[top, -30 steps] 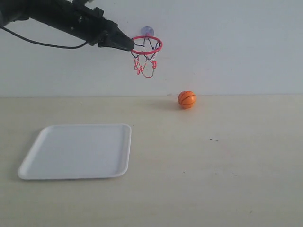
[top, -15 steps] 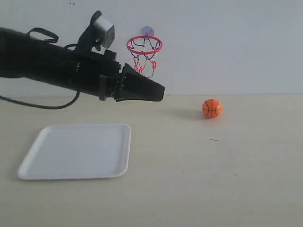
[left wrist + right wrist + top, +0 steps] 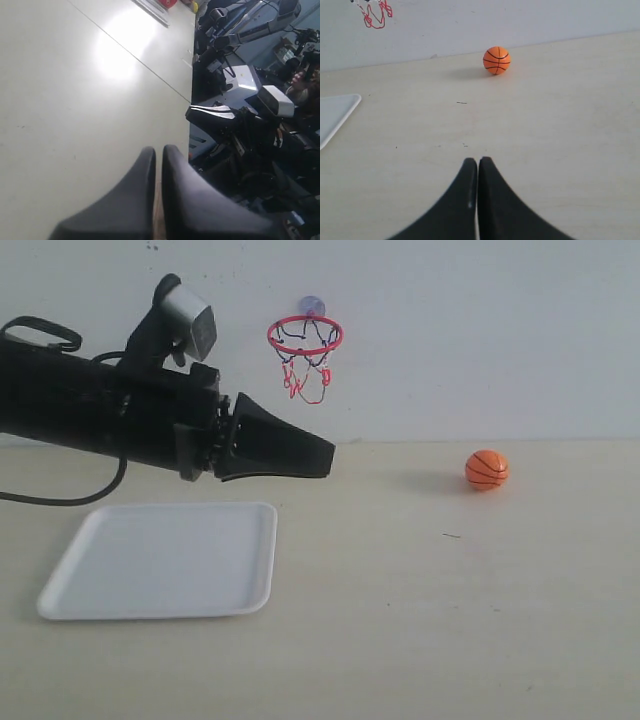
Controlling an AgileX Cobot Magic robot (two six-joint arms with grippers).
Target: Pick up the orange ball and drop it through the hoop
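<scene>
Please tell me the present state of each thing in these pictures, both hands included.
orange ball: lying free on the table, no hand touching it.
hoop: mounted on the wall, nothing in it.
white tray: flat on the table, nothing on it.
left hand: shut, holding nothing, raised above the table.
right hand: shut, holding nothing.

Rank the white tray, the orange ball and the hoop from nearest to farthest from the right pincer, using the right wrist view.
1. white tray, on the table, corner showing.
2. orange ball, farther, near the wall.
3. hoop, up on the wall.
</scene>
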